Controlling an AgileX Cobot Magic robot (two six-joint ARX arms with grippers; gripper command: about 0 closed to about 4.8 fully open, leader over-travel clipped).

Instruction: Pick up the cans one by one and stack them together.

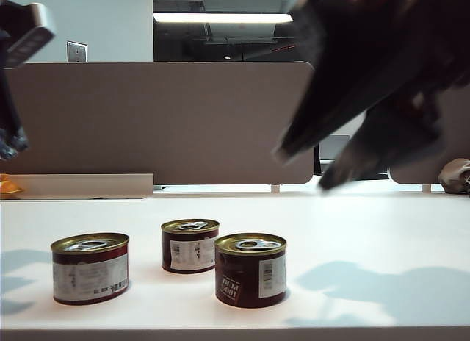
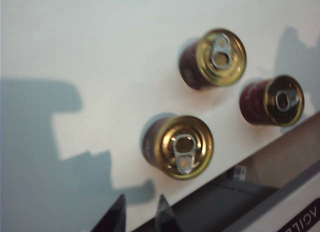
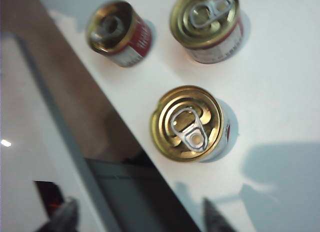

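Three cans with dark maroon labels and gold pull-ring lids stand apart on the white table: the left can, the middle can further back, and the right can. My left arm hangs at the far left edge, high above the table. The left gripper is open by a narrow gap, with nothing in it, short of the left can. My right gripper, blurred, hovers high above and to the right of the right can. In its wrist view the right gripper stands wide open and empty, short of the right can.
A grey partition panel runs along the back of the table. An orange object lies at the far left and a crumpled grey thing at the far right. The left and right cans stand close to the table's front edge.
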